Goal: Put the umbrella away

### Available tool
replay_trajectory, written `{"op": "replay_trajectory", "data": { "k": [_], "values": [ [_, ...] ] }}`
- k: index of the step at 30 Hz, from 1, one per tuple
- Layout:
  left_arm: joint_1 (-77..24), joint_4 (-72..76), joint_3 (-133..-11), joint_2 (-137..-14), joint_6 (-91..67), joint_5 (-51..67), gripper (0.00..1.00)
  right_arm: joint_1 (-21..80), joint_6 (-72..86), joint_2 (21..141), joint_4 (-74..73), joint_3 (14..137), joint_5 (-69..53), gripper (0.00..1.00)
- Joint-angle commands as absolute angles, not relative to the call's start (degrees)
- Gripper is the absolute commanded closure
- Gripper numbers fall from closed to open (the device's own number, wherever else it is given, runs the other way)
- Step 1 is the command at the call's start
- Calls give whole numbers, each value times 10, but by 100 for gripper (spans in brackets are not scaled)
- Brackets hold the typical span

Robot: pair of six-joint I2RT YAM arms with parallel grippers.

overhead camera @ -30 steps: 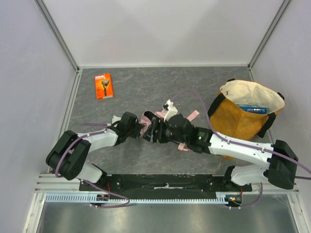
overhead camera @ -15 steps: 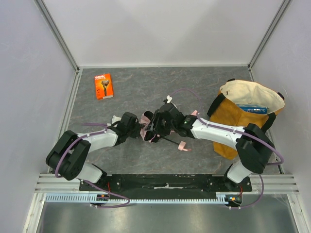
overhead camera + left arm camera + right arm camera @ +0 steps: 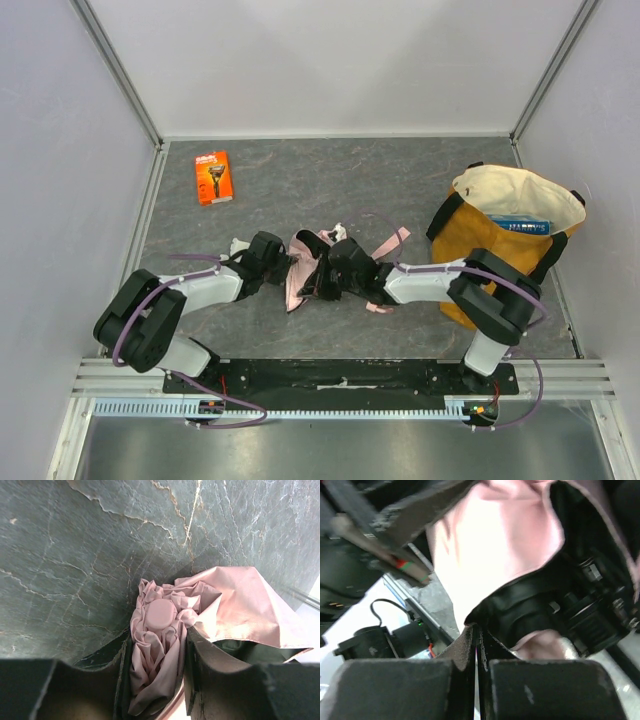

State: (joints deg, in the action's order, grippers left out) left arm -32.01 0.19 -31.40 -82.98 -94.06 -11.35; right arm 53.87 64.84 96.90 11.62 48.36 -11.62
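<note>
The pale pink umbrella [image 3: 297,268] lies crumpled in the middle of the table, its strap ends [image 3: 392,240] spread to the right. My left gripper [image 3: 281,262] comes in from the left and is shut on its bunched fabric. In the left wrist view the folds and a round pink cap [image 3: 161,614] sit between my left gripper's [image 3: 156,647] two fingers. My right gripper [image 3: 326,272] presses into the umbrella from the right. In the right wrist view its jaws [image 3: 476,636] are pressed together, with pink fabric [image 3: 495,540] just above them and nothing that I can see between them.
A mustard-yellow tote bag [image 3: 490,255] stands open at the right with a blue box [image 3: 520,225] inside. An orange razor package [image 3: 213,177] lies at the back left. Metal rails border the table's left and near edges.
My right gripper has closed from open and its arm has folded in toward the umbrella. A flap of the pink fabric has spread out toward the near edge. The left arm has stayed put.
</note>
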Motion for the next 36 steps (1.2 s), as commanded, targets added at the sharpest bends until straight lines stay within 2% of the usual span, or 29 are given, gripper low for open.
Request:
{"op": "replay_trajectory", "data": {
  "k": [1,6,9,12,16,19,23,25,27,28,29,31,36],
  "values": [
    [-323,-119,-302,-846,-939,-147,98,552,623,1019,327,407,-166,100],
    [-308,-125,-285,-817,-932,-149,98,552,504,1050,344,388,-140,100],
    [-308,-114,-279,-823,-932,-135,98,558,438,1056,251,424,-157,100],
    [-311,-108,-280,-836,-927,-128,98,562,397,1012,162,430,-143,84],
    [-314,-99,-272,-837,-917,-142,98,562,293,917,-71,482,-105,57],
    [-314,-95,-271,-838,-911,-146,98,561,223,863,-199,545,-59,46],
    [-314,-91,-271,-834,-905,-152,98,548,147,840,-262,626,-6,37],
    [-315,-91,-268,-831,-904,-151,98,526,120,861,-265,668,-4,37],
    [-314,-91,-265,-830,-902,-152,98,499,85,892,-232,690,-30,42],
    [-314,-91,-264,-828,-903,-152,98,490,69,910,-195,696,-47,56],
    [-315,-91,-262,-828,-902,-152,98,483,58,938,-172,707,-64,66],
    [-314,-92,-262,-826,-901,-152,98,471,41,982,-152,737,-100,74],
    [-314,-95,-260,-824,-901,-155,98,440,47,1063,-120,789,-186,74]
  ]
}}
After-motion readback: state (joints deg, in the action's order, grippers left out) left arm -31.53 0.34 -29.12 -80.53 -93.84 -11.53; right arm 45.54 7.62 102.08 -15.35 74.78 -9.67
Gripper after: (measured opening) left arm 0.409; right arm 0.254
